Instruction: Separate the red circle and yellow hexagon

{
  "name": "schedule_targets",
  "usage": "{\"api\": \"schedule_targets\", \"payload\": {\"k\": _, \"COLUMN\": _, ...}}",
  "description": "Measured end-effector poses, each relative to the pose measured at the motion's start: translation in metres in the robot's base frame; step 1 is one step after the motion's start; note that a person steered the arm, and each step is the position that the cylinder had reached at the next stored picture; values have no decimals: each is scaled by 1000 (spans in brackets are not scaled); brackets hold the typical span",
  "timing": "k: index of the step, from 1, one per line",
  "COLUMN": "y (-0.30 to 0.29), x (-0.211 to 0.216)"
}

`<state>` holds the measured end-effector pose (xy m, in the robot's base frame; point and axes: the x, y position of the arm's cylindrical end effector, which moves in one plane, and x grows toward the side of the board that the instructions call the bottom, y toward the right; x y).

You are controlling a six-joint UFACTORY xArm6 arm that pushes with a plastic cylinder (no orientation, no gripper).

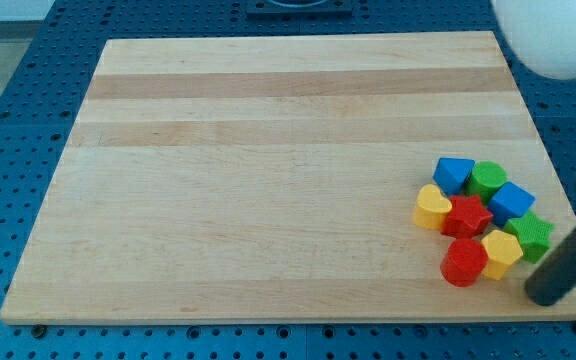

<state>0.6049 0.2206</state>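
The red circle (pixel 463 262) lies near the board's bottom right, touching the yellow hexagon (pixel 502 250) on its right. Both are at the bottom of a tight cluster with a red star (pixel 466 216), a yellow heart (pixel 431 207), a blue block (pixel 453 173), a green circle (pixel 487 178), a blue cube (pixel 511 202) and a green star (pixel 532 236). My rod slants in from the view's right. My tip (pixel 541 294) is just right of and below the yellow hexagon, under the green star, with a small gap to both.
The wooden board (pixel 268 180) rests on a blue perforated table (pixel 8 120). The cluster lies close to the board's right and bottom edges. A white rounded object (pixel 553 35) fills the view's top right corner.
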Motion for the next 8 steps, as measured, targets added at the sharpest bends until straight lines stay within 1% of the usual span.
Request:
{"api": "schedule_targets", "payload": {"k": 1, "y": -19, "x": -7}}
{"api": "schedule_targets", "payload": {"k": 2, "y": -16, "x": -7}}
{"api": "schedule_targets", "payload": {"k": 4, "y": 55, "x": -7}}
{"api": "schedule_targets", "payload": {"k": 5, "y": 58, "x": -20}}
{"api": "schedule_targets", "payload": {"k": 6, "y": 24, "x": -30}}
{"api": "schedule_targets", "payload": {"k": 7, "y": -23, "x": -30}}
{"api": "schedule_targets", "payload": {"k": 8, "y": -54, "x": -30}}
